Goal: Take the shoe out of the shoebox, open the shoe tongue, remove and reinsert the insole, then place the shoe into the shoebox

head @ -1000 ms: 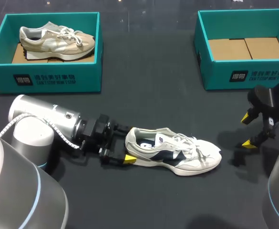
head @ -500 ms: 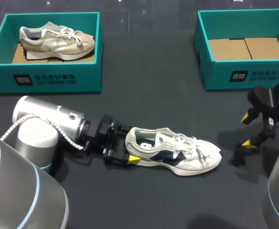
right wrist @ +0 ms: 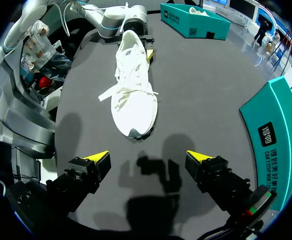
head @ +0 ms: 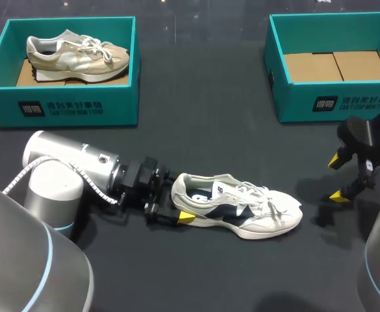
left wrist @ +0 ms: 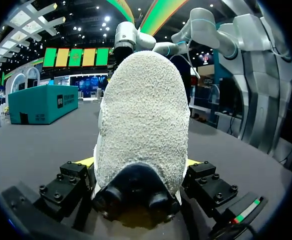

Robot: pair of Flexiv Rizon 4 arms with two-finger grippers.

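Lower centre in the head view, the white-and-navy laced sneaker (head: 238,208) lies on the black table (head: 228,130), heel in the left gripper (head: 178,203). Left wrist view: clamped or not, cannot tell. Right wrist view: right gripper (right wrist: 146,157) spread apart, sneaker ahead.

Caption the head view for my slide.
Left hand at heel of white shoe; right hand hangs open near empty shoebox.

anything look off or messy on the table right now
Nothing serious. The white and navy sneaker stands upright on its sole and looks undamaged. Only its laces are loose, with one end trailing off to the side. The right shoebox is empty, and nothing is spilled.
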